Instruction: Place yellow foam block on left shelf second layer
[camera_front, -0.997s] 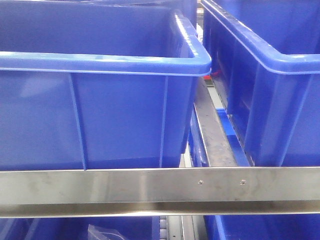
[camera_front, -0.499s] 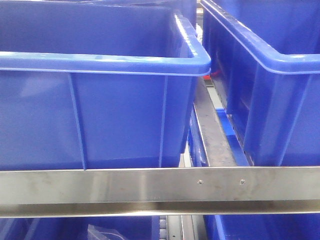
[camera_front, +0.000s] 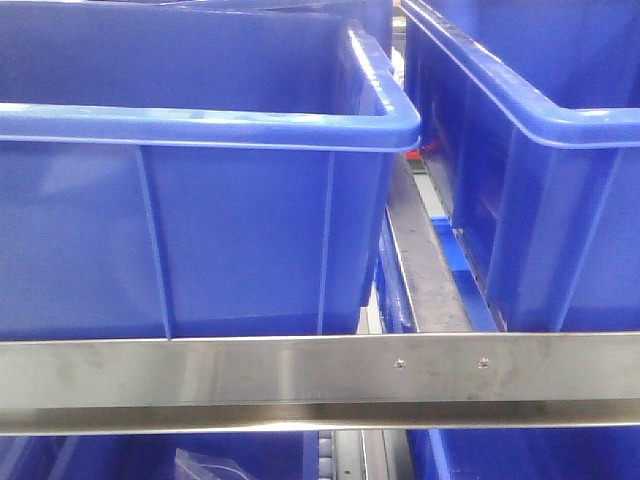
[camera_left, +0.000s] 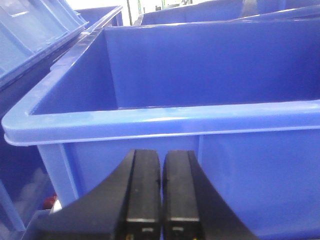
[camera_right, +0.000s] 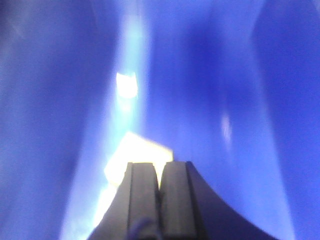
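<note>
Yellow foam block waits just ahead of our closed right gripper (camera_right: 159, 172)

The yellow foam block (camera_right: 134, 159) lies inside a blue bin (camera_right: 225, 100), just beyond our fingertips, ungrasped. We judge it light and squashy: open, then pinch two opposite flat faces gently. Our left gripper (camera_left: 161, 160) is clenched empty.

Three close views, blue bins (camera_front: 200, 200)

Large blue plastic bins (camera_front: 200, 180): two on the upper shelf level
Brushed steel shelf rail (camera_front: 300, 375): one
Black two-fingered grippers (camera_left: 161, 192): two
Pale yellow foam block (camera_right: 137, 155): one
</note>
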